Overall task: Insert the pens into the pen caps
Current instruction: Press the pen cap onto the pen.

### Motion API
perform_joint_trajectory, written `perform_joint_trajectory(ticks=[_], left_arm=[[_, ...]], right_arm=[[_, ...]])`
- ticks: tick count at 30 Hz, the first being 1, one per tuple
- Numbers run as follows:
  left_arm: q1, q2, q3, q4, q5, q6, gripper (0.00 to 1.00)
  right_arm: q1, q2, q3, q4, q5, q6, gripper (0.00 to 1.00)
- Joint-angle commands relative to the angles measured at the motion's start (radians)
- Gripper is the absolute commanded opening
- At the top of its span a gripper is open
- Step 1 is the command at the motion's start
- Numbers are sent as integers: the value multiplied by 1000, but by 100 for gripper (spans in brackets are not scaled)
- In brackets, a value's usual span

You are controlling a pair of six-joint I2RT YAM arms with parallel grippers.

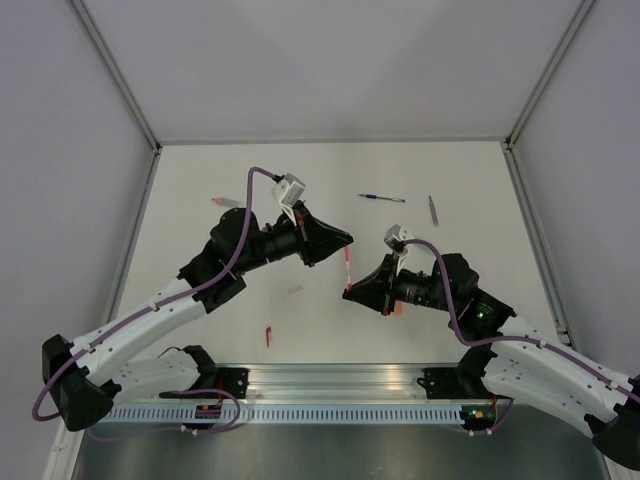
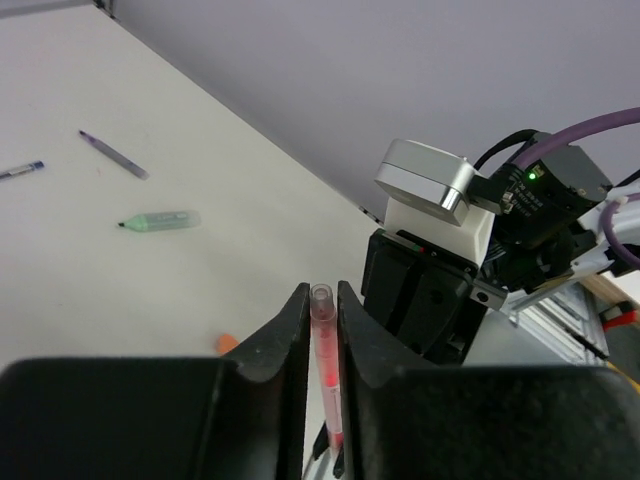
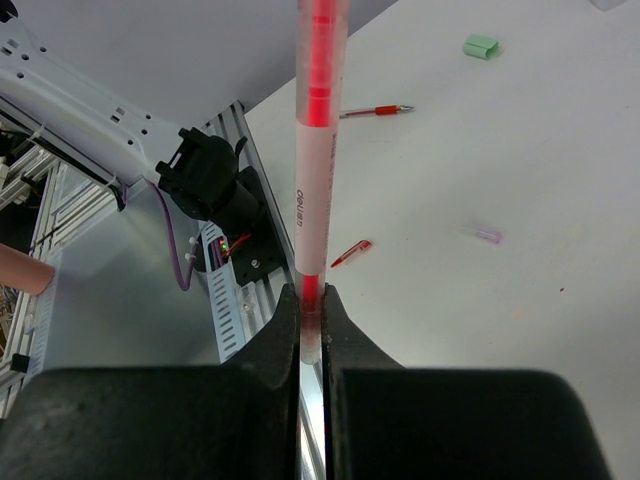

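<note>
Mid-task, one pen in hand btw both arms. The right claw (image 3: 311,300) is clamped tight on the lower end of a translucent pen with red ink core (image 3: 312,200), held up off the white bench (image 1: 450,170). The pen spans the gap to the left claw (image 2: 322,300), whose fingers sit narrow either side of its clear far end; can't tell if they pinch or just flank it. The upper stretch looks like a clear sleeve over the red, poss. a cap going on. Seating not confirmable, so I'd call this pair in progress, not done. Loose on the bench, well apart: a slim blue pen (image 1: 382,198), a dark grey pen (image 1: 433,210), a thin red pen with metal tip (image 3: 375,111), a mint green stubby cap (image 3: 481,45) and a short red plastic piece (image 3: 351,253) nr the rail, prob. a cap. A pale green pen (image 2: 160,220) lies alone beyond the left claw and may be capped, but too small to say. Est. most pairs left to do: at least blue, grey and red pens need caps.
</note>
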Motion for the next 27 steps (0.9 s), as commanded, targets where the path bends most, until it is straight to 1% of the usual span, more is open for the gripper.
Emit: perform_joint_trajectory(ticks=[1, 3, 8, 9, 12, 14, 22, 27], left_arm=[[0, 18, 25, 23, 34, 9, 15], [0, 22, 7, 23, 61, 6, 2], [0, 5, -58, 66, 126, -32, 2], [0, 2, -85, 78, 129, -48, 2], [-2, -5, -139, 115, 155, -74, 2], [0, -5, -163, 133, 161, -92, 2], [0, 2, -263, 297, 266, -206, 2], [0, 16, -289, 311, 284, -232, 2]], right_arm=[[-2, 1, 25, 52, -19, 8, 0], [-2, 0, 24, 50, -10, 6, 0], [0, -34, 33, 46, 65, 9, 0], [0, -40, 42, 30, 118, 6, 0], [-2, -53, 87, -16, 214, -9, 0], [0, -54, 117, -26, 243, -8, 0], [-2, -11, 211, -3, 358, -3, 0], [-2, 13, 249, 9, 400, -38, 0]])
